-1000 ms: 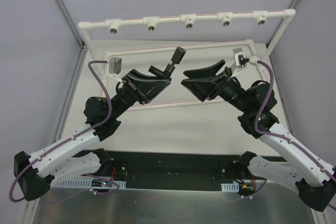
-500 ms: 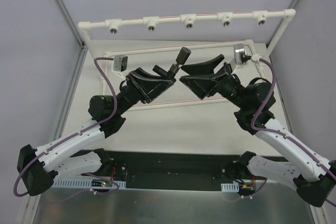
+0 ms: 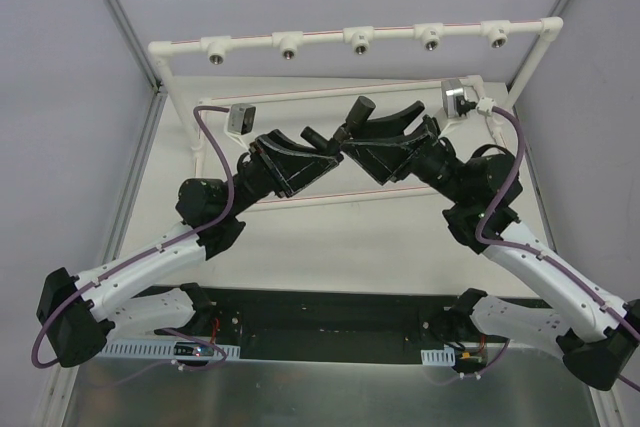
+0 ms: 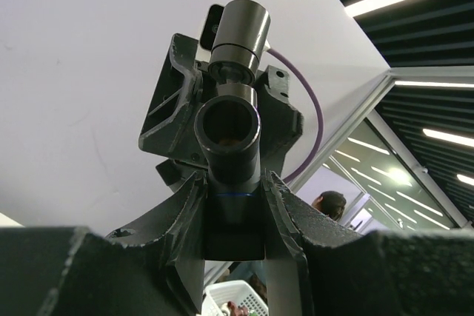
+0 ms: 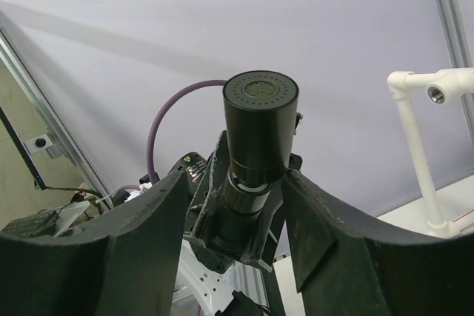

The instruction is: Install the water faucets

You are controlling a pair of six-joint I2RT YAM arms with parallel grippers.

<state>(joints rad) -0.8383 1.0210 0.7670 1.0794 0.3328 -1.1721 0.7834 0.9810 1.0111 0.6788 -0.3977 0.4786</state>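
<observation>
My left gripper is shut on a black T-shaped water faucet and holds it up in mid-air, its head pointing up and right and its side stem sticking out. In the left wrist view the faucet stands clamped between the jaws of the left gripper. My right gripper is open, one finger on each side of the faucet's upper part. In the right wrist view the faucet head rises between the open fingers of the right gripper.
A white pipe rail with several metal-threaded fittings runs across the back, above the arms. One fitting shows in the right wrist view. A lower white pipe frame lies on the table behind the grippers. Grey walls stand on both sides.
My left gripper has carried the faucet to the right and a little to the front. My right gripper has moved left until its open fingers flank the faucet.
</observation>
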